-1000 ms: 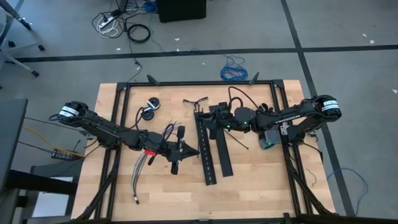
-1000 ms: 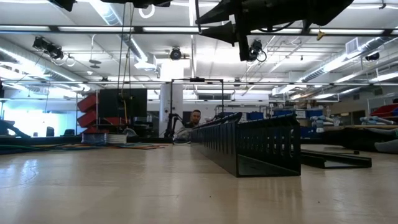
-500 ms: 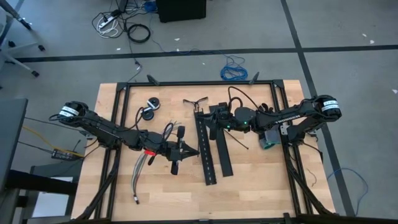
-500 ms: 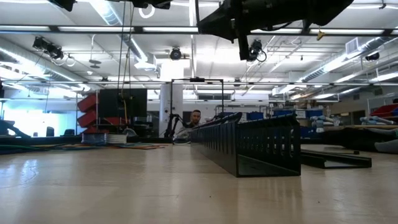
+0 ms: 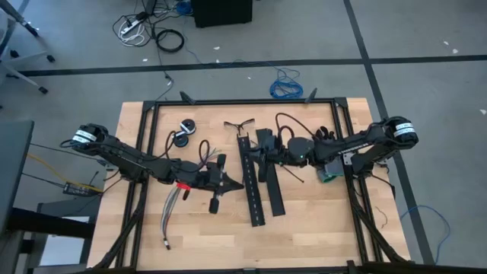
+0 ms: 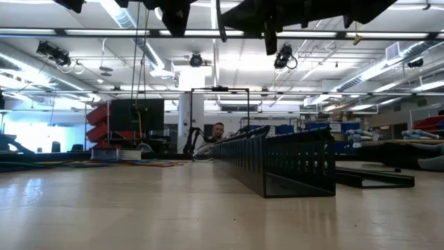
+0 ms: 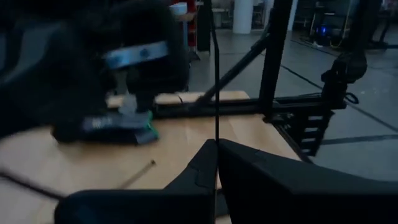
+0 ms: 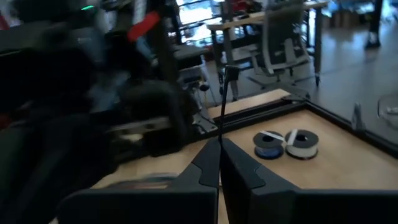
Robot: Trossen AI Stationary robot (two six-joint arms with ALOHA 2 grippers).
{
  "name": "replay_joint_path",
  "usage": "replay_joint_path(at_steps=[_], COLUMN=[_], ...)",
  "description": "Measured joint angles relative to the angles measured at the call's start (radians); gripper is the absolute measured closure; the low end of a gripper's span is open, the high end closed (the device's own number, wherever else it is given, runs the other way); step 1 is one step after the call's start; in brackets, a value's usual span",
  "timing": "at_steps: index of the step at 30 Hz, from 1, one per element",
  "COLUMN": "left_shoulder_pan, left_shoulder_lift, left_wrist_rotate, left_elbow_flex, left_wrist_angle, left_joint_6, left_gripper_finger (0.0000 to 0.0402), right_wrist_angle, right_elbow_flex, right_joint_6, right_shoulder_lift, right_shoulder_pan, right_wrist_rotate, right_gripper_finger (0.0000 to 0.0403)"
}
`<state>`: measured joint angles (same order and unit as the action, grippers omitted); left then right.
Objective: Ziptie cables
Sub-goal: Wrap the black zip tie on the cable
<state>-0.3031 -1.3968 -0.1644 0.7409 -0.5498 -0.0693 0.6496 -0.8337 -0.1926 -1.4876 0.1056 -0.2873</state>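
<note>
Ziptie (image 7: 216, 74) | pinched upright in closed left jaws | right jaws closed on ziptie too

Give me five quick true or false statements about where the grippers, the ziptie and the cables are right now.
1. The left gripper is shut on a ziptie. True.
2. The right gripper has its jaws wide open. False: they are shut on a thin black strip.
3. The cables lie on the table near the left arm. True.
4. Two small spools sit on the table. True.
5. The cables lie inside the black perforated strips. False: they lie apart, on the bare wood.
</note>
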Motion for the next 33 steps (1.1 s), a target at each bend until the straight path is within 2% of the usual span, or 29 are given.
replay_joint_path(at_steps=[4, 8, 11, 17, 23, 27, 33], left_shoulder_pan=[0.002, 0.002, 0.002, 0.002, 0.008, 0.024, 0.035], left_shoulder_lift=[0.000, 0.000, 0.000, -0.012, -0.088, -0.154, -0.195], left_wrist_rotate=[0.103, 0.189, 0.192, 0.176, 0.236, 0.287, 0.320], left_elbow_flex=[-0.036, -0.103, -0.151, -0.181, -0.182, -0.181, -0.182], left_wrist_angle=[-0.066, -0.269, -0.357, -0.376, -0.423, -0.513, -0.591], left_joint_6=[-0.099, -0.231, -0.304, -0.369, -0.468, -0.555, -0.623], left_gripper_finger=[0.0401, 0.0401, 0.0401, 0.0401, 0.0401, 0.0401, 0.0401], right_wrist_angle=[-0.001, -0.013, -0.012, -0.014, 0.004, 0.037, 0.078], right_elbow_flex=[0.000, 0.000, 0.000, 0.000, 0.000, 0.000, 0.000], right_joint_6=[0.105, 0.223, 0.312, 0.425, 0.473, 0.521, 0.603], right_shoulder_lift=[0.000, 0.000, 0.000, 0.000, -0.044, -0.098, -0.131], right_shoulder_pan=[0.055, 0.114, 0.155, 0.182, 0.187, 0.190, 0.211], right_wrist_rotate=[-0.021, -0.076, -0.128, -0.167, -0.167, -0.177, -0.246], right_gripper_finger=[0.0402, 0.0402, 0.0402, 0.0403, 0.0403, 0.0403, 0.0403])
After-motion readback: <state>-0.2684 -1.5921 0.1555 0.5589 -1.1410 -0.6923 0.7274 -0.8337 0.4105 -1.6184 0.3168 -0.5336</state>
